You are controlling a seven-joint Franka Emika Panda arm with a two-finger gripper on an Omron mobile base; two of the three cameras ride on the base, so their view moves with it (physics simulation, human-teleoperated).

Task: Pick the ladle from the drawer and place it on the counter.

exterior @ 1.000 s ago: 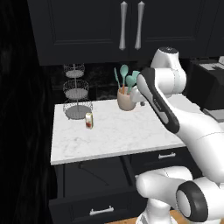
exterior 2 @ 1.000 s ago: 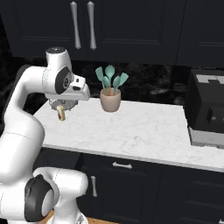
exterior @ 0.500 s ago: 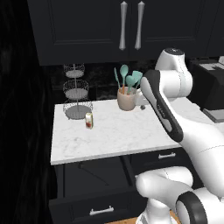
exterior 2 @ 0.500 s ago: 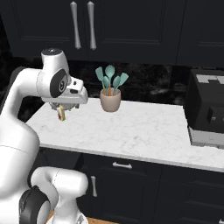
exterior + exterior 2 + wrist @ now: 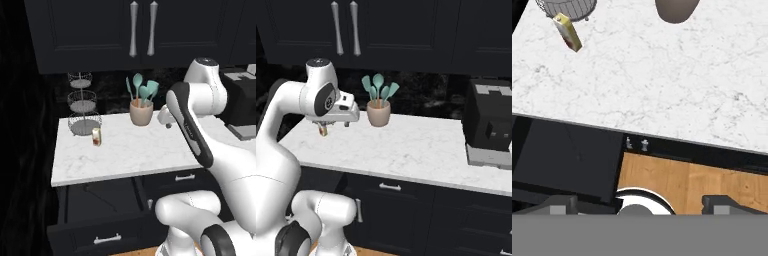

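STEP: reach, ladle not yet picked | FINGERS: my gripper (image 5: 640,205) spread wide, released, nothing between its 2 tips | WHERE: wide black drawer (image 5: 75,239) stands open at 7 o'clock of the white marble counter (image 5: 130,155); slim black ladle hard to tell inside, perhaps the faint streak (image 5: 102,199) | NEXT: drop past the counter edge toward 8 o'clock in the hand view, line up along the handle.

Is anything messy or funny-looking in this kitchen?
Only the wide black drawer under the white marble counter stands pulled out, while the drawer beside it is shut. Nothing is spilled or tipped: the small yellowish bottle and the beige pot of teal utensils stand upright.
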